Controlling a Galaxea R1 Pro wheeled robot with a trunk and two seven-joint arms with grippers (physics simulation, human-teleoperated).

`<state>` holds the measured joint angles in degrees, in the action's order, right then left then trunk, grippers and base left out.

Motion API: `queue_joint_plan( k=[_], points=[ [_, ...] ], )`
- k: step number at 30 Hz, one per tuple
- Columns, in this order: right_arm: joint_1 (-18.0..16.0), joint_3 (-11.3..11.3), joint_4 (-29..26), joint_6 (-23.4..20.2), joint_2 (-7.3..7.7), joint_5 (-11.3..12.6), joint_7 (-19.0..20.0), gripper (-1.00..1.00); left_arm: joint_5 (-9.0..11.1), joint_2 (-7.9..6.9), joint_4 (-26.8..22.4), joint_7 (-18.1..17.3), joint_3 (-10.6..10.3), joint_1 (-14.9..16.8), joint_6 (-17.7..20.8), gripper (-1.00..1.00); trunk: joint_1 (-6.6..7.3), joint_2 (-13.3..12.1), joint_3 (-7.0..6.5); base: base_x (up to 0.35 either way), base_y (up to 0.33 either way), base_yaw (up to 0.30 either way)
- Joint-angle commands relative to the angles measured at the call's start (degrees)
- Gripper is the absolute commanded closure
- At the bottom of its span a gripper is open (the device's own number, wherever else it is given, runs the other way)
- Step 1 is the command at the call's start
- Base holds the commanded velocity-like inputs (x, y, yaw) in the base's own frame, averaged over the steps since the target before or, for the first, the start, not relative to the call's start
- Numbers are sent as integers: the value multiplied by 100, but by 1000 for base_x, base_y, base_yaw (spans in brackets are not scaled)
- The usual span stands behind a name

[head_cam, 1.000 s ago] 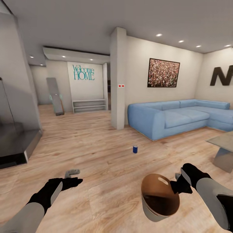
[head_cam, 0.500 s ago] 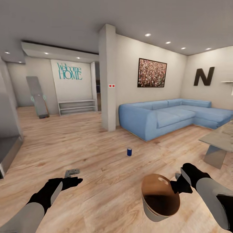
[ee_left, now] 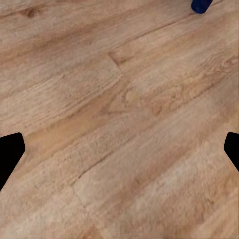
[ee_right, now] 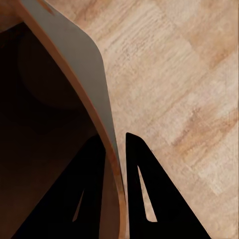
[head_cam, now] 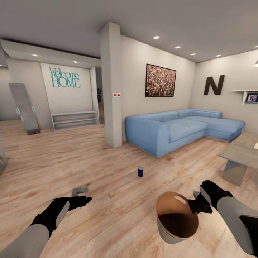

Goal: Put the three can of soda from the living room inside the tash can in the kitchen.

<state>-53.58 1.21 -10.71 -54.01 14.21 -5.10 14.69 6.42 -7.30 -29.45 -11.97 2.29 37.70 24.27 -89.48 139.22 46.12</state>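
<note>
Ahead of the black left end effector (head_cam: 79,196) a dark blue can (head_cam: 140,172) stands on pale wood-plank floor (head_cam: 107,168). The black right end effector (head_cam: 196,200) pinches a bin (head_cam: 177,219), grey-white outside, tan-brown within. Beyond: a sky-blue sofa (head_cam: 179,129), white walls, teal lettering (head_cam: 64,77).

Open wood floor (head_cam: 107,168) ahead around the blue can (head_cam: 140,172). Pillar (head_cam: 111,86), sofa (head_cam: 172,130) and low table (head_cam: 238,157) bound the right; bin (head_cam: 175,229) apparently clear of the floor.
</note>
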Motion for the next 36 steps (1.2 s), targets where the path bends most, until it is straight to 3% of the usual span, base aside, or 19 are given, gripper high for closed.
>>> queue_joint_plan(
  k=[1,10,36],
  points=[
    [-3,64,-2,-10,-6,140,40,100,0,0,1,1,0,0,-1,-100,0,0,-1,284,213,-16],
    [-3,64,7,-4,-3,133,32,100,0,0,1,-3,0,0,-1,-100,0,0,-1,284,213,-111],
    [38,73,27,5,31,141,25,100,0,0,1,-6,-5,0,-10,-100,0,0,-24,287,196,-245]
  ],
)
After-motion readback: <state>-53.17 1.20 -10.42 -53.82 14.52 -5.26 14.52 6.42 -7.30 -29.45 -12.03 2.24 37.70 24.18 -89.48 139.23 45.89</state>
